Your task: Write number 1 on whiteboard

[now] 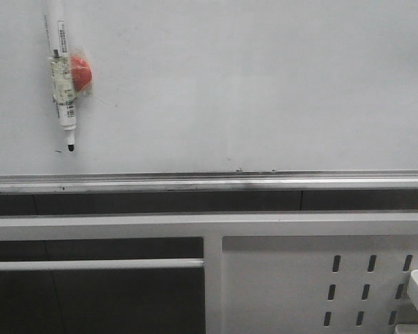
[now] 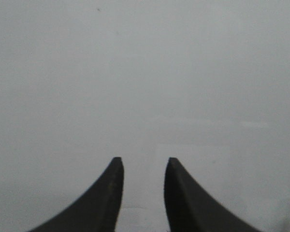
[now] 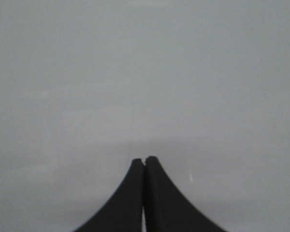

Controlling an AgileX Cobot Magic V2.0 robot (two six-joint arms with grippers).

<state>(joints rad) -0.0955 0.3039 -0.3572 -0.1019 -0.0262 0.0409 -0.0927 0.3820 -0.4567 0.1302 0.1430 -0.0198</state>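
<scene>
Glossy whiteboard (image 1: 251, 83) strokeless, marker (image 1: 61, 76) top cut off; left gripper (image 2: 142, 162) parted, right gripper (image 3: 144, 159) pressed closed, both empty.

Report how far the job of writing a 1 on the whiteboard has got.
Nothing looks done: the whiteboard shows no stroke. The marker pen hangs uncapped on the board, ungrasped. The left claw is open and empty, the right claw shut on nothing. Left: take the pen, draw the stroke.

No legible text anywhere; marker pen (image 1: 63, 83), upper left on whiteboard (image 1: 265, 83), carries printed label strips and barcode-like bars, too small and blurred to read; both wrist views show no writing
</scene>
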